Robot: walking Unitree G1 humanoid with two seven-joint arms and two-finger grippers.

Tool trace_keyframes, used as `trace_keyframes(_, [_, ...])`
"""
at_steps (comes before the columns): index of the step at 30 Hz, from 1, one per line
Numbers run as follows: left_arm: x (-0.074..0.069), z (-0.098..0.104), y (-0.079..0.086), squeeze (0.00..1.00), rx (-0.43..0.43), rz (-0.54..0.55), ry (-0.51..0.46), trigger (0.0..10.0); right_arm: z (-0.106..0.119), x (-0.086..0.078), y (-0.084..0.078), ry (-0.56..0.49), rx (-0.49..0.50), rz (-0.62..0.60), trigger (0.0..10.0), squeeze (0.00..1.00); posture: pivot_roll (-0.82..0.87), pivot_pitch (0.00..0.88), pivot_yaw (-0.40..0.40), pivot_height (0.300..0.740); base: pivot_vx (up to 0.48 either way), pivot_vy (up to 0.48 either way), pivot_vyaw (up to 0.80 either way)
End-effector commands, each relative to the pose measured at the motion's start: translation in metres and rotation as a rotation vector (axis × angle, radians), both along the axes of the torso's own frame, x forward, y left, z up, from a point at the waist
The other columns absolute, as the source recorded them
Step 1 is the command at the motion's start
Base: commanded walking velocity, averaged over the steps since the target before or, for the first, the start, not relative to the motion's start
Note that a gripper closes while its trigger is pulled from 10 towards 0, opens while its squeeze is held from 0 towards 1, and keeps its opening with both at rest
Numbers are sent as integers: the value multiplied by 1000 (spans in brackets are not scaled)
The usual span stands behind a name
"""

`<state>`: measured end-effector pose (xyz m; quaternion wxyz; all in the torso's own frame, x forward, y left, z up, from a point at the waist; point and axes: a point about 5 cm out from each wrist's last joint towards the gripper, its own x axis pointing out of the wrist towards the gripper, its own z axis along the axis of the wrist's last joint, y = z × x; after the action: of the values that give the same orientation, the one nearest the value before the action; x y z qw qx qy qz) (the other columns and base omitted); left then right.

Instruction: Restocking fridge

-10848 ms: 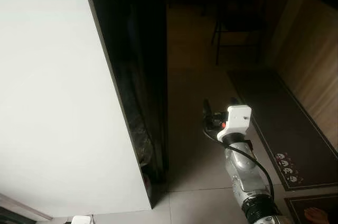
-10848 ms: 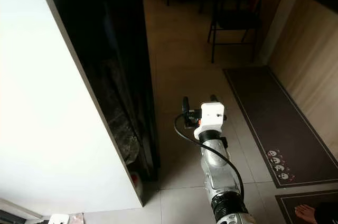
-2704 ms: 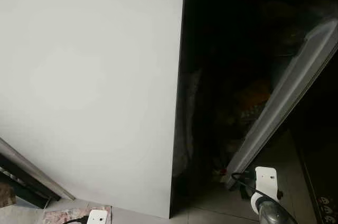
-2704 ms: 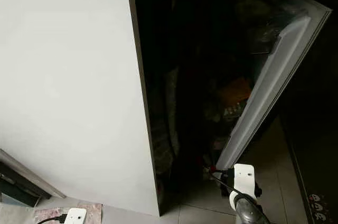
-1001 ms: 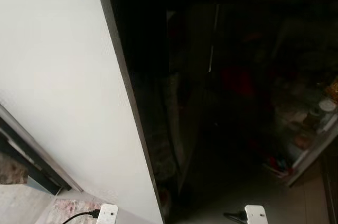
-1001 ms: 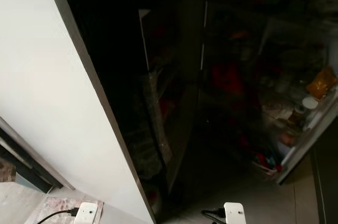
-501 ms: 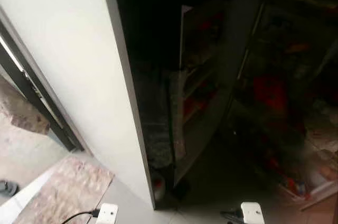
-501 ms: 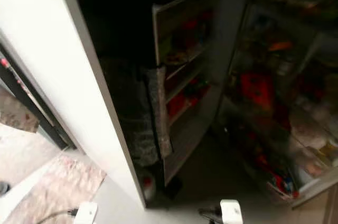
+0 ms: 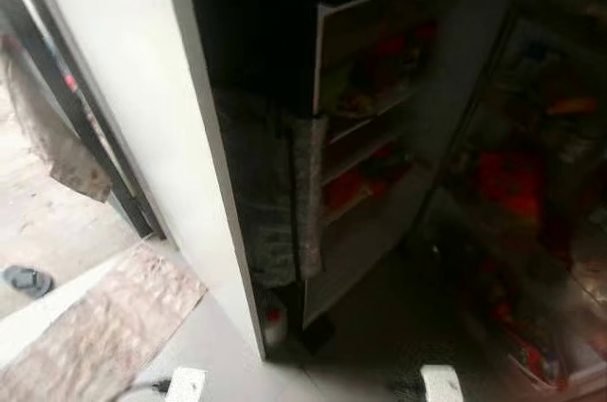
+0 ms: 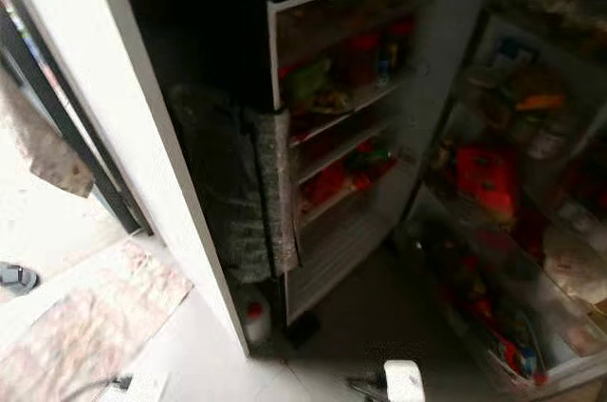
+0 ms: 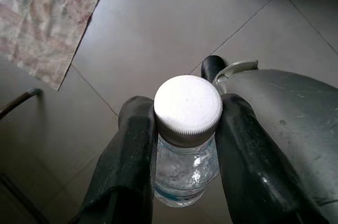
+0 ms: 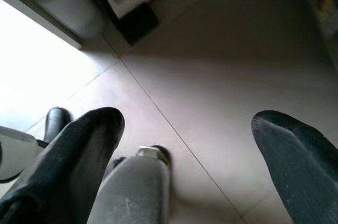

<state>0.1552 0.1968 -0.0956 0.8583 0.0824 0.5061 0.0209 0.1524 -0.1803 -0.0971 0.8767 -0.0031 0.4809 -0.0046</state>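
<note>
Firmly, left gripper clamps bottle; right gripper gapes wide.

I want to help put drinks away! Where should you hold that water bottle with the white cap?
Hold it at the neck, just under the white cap. The left hand grips the water bottle there now, one finger on each side. The cap's wider rim likely keeps it from slipping down.
</note>
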Motion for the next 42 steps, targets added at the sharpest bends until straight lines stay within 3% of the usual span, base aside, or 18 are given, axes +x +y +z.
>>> trace_keyframes(1, [2, 0, -6, 0, -15, -8, -6, 10000, -3, -10, -9, 31, -15, -21, 10000, 0, -16, 0, 27, 740, 0, -296, 0])
trace_keyframes(14, [4, 1, -6, 0, -15, -7, -11, 10000, -2, -6, -4, 23, 8, 23, 10000, 0, -16, 0, 29, 740, 0, -297, 661])
trace_keyframes(42, [2, 0, -6, 0, -15, -6, -7, 10000, -2, -6, -5, 35, -14, 67, 10000, 0, -16, 0, 30, 740, 0, -289, 193])
